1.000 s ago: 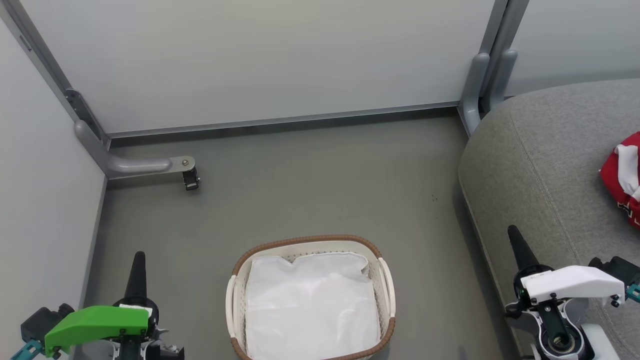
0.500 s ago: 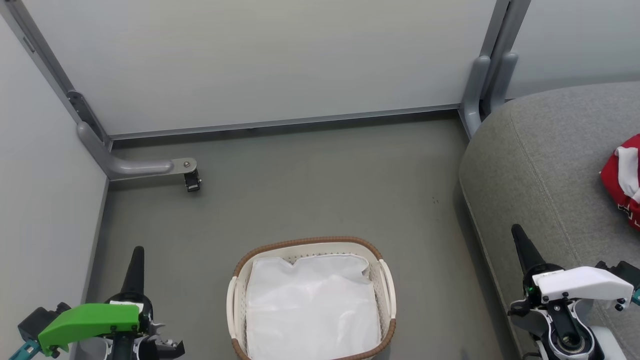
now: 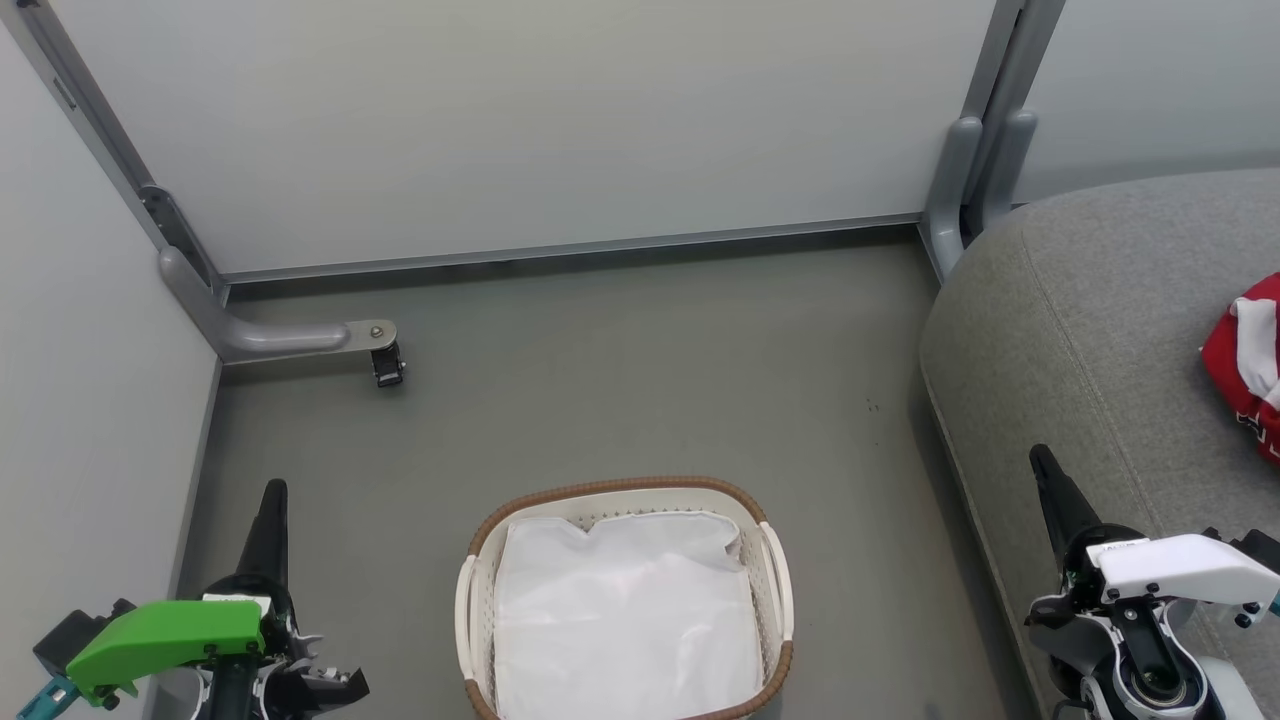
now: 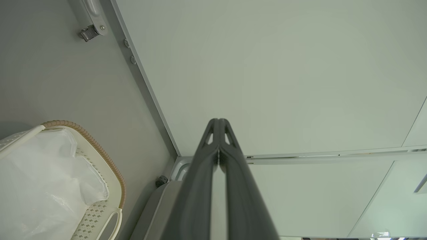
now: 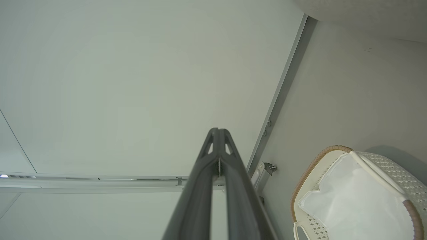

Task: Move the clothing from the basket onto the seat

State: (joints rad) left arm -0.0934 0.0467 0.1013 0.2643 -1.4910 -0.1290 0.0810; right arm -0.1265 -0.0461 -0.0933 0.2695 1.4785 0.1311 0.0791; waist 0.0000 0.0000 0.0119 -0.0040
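Left fingers (image 3: 270,530) and right fingers (image 3: 1060,500) edged forward, each pair pressed together, empty | red white-trimmed jersey (image 3: 1245,360) on grey upholstered seat (image 3: 1080,330), right of right fingers | oval white perforated basket (image 3: 620,487) between the pairs holds plain white sheet (image 3: 625,610) | transfer likely done

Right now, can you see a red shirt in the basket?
No, the basket has a white sheet on top, and the red jersey lies on the seat.
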